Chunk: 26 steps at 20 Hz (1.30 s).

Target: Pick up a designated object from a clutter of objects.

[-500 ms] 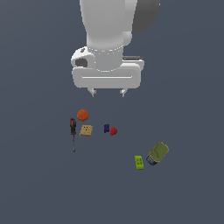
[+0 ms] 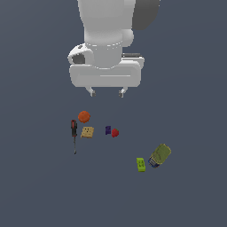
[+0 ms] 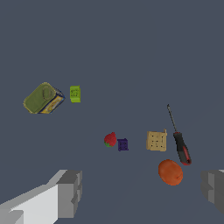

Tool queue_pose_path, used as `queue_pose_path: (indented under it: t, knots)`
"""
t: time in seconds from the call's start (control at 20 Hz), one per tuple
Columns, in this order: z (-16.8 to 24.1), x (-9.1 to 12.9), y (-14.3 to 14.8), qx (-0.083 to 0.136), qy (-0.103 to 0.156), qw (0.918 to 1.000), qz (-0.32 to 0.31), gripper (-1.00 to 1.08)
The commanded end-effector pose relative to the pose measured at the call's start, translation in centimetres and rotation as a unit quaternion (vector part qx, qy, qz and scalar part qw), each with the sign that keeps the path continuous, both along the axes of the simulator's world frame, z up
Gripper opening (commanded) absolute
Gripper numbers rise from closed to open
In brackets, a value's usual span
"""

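Observation:
The tan dotted block lies flat on the grey floor, between the red-and-black screwdriver and the purple piece; the orange ball is just behind it. In the wrist view the block sits beside the screwdriver and the ball. My gripper is open and empty, hanging well above the floor, behind the clutter. Its fingers frame the wrist view.
A red piece touches the purple piece. A bright green studded block and an olive-green can lie on its side toward the exterior view's right. In the wrist view they show as can and green block.
The gripper has shifted slightly toward the exterior view's left and a little higher. The objects have not moved.

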<state>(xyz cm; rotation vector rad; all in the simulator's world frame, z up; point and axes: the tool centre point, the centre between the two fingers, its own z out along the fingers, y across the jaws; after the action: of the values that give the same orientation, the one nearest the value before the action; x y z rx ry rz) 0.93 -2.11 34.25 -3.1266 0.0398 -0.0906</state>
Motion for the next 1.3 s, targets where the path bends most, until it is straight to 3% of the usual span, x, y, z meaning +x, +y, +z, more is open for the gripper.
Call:
queue_pose_path:
  t: [0.0,0.6,1.25]
  knots:
    - [0.3,0.1,-0.2,-0.001,-0.004,1.0000,0.001,1.00]
    - [-3.1,0.7,-1.6,0.002,0.000,1.0000,-0.003,1.00]
    - [-16.8,0.6,-7.8,0.005,0.014,0.9996,-0.022,1.00]
